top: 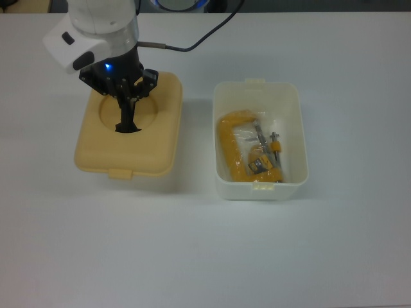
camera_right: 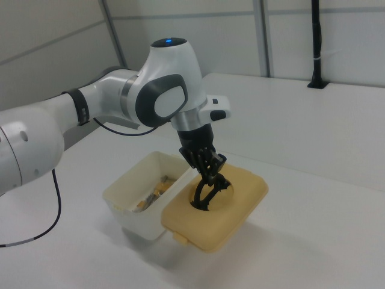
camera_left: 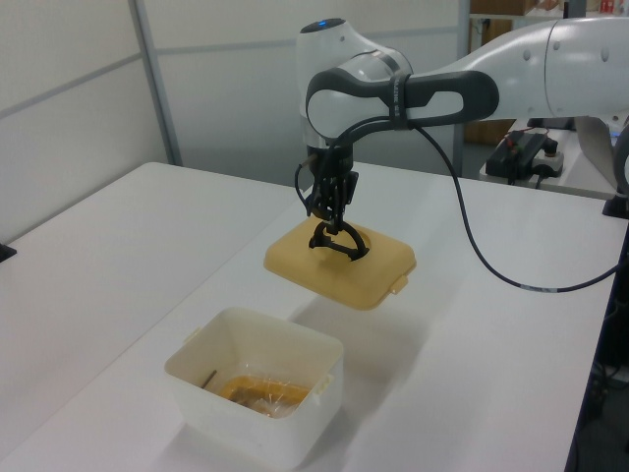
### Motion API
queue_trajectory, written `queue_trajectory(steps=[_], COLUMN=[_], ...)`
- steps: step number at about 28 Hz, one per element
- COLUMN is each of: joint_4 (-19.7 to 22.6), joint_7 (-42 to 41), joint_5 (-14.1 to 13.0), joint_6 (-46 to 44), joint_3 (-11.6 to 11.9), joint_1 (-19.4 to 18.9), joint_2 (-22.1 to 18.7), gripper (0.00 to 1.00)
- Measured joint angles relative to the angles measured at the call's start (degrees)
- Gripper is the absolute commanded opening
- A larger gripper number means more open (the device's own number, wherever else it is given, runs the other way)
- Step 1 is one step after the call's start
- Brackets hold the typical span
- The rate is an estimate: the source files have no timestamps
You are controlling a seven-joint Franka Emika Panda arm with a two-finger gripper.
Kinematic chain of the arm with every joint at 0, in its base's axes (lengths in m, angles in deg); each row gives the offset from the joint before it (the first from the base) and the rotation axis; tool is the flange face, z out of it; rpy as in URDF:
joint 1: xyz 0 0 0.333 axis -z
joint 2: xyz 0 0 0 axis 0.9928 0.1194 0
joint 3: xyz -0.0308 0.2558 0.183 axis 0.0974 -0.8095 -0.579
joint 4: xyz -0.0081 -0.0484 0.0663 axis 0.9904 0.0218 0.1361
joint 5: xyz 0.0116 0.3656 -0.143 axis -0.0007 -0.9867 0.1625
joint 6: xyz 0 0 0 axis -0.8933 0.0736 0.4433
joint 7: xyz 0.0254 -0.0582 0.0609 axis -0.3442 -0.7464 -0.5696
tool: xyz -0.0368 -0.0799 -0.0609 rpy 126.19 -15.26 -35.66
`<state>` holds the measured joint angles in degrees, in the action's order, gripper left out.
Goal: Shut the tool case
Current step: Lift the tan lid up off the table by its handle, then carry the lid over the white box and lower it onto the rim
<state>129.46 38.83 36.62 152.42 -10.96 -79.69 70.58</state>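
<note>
The gripper (camera_left: 332, 228) was clamped on the black handle (top: 128, 126) in the round recess of the tan lid (camera_left: 339, 267), and the lid hung under it clear of the white table (camera_left: 118, 256) (its shadow lay on the surface beneath in the left view). The lid sat roughly level. The open white tub (top: 259, 141) stood on the table well apart from the gripper, to the top view's right of it and below and nearer the camera in the left view. Inside the tub lay an orange clamp (top: 236, 145) and some small parts. A black cable (camera_left: 482, 258) trailed from the arm (camera_right: 120, 102) above the gripper.
</note>
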Motion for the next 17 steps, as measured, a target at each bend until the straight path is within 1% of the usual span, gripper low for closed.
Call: queue_trajectory(steps=[2,7,13,17], joint_4=[-0.01,-0.11,-0.66,-1.52], joint_7=[-0.01,0.33,2.78,3.98], joint_5=[0.00,0.00,-0.01,-0.01], joint_6=[-0.33,-0.39,-0.40,-0.40], joint_3=[-0.55,-3.14,-6.32,-7.71], joint_1=[-0.02,-0.16,-0.69,-1.02], joint_2=[-0.10,-0.32,-0.60,-0.61], gripper=[0.00,0.00,0.00,0.00])
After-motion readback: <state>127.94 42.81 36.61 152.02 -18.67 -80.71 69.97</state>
